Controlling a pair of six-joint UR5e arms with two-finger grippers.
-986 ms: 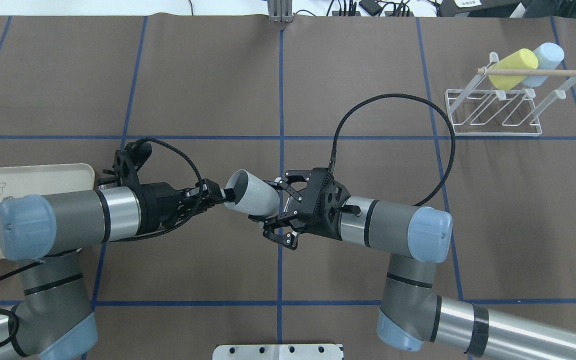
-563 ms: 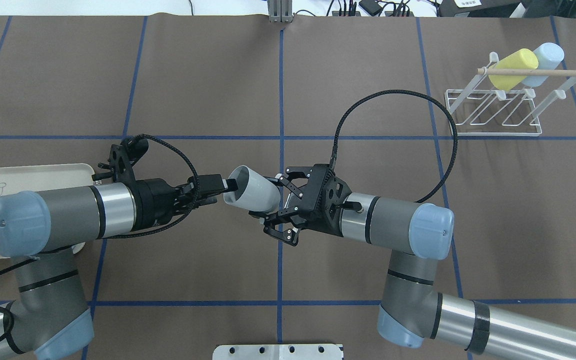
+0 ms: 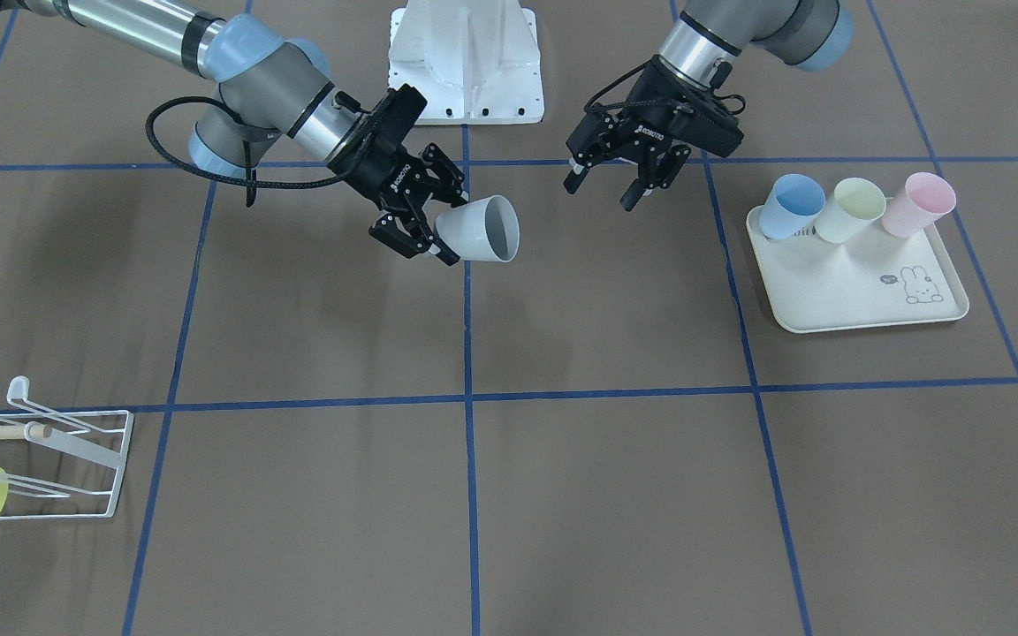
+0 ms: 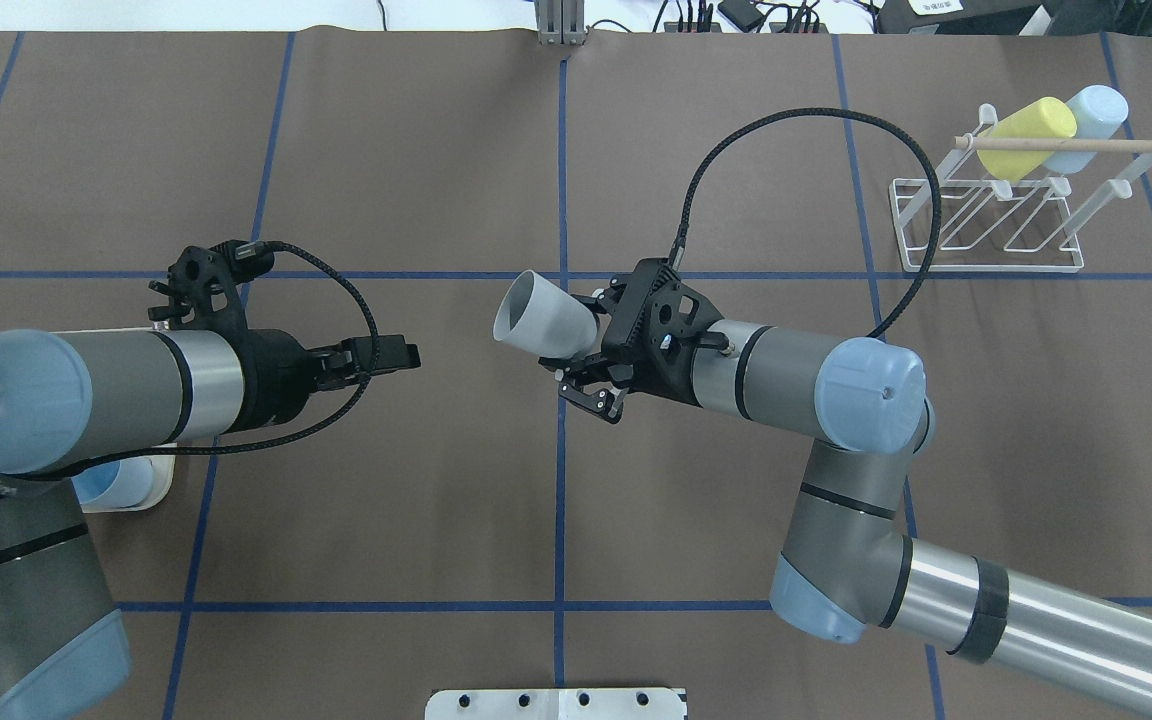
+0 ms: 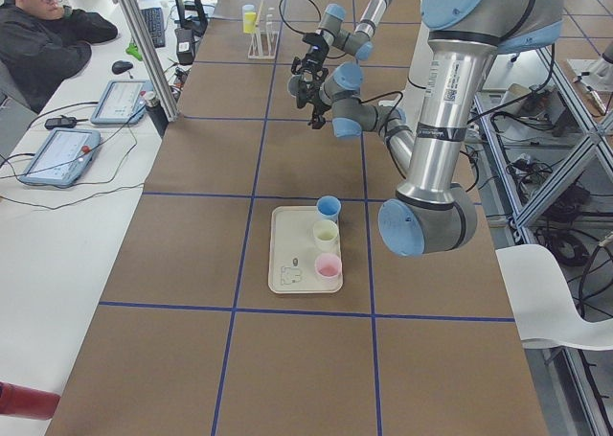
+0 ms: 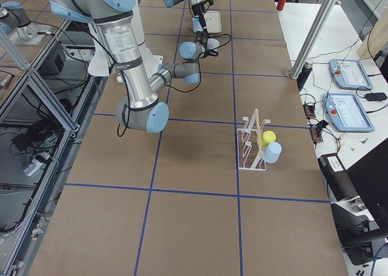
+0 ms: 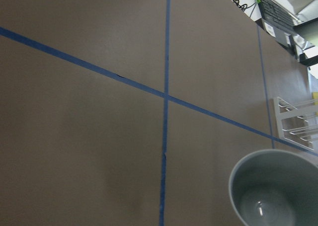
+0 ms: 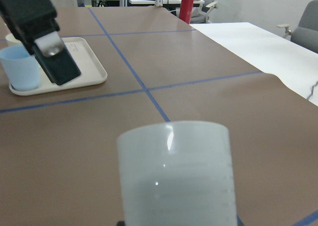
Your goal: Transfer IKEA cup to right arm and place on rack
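Note:
The pale grey IKEA cup (image 4: 544, 315) lies on its side in the air above the table's middle, mouth toward the left arm. My right gripper (image 4: 584, 348) is shut on its base end; it also shows in the front-facing view (image 3: 428, 231) with the cup (image 3: 481, 231). My left gripper (image 4: 402, 355) is open and empty, a short gap left of the cup's mouth, fingers apart in the front-facing view (image 3: 602, 187). The white wire rack (image 4: 986, 225) with a wooden rod stands at the far right. The left wrist view shows the cup's open mouth (image 7: 276, 191).
A yellow cup (image 4: 1026, 135) and a light-blue cup (image 4: 1086, 115) hang on the rack. A cream rabbit-print tray (image 3: 854, 287) on the left arm's side holds blue (image 3: 790, 205), yellow (image 3: 858, 208) and pink (image 3: 917, 203) cups. Brown mat with blue tape lines.
The left gripper has let go of the cup's rim and drawn back to the left. The right gripper has shut on the cup and carried it level and a little away from the left gripper.

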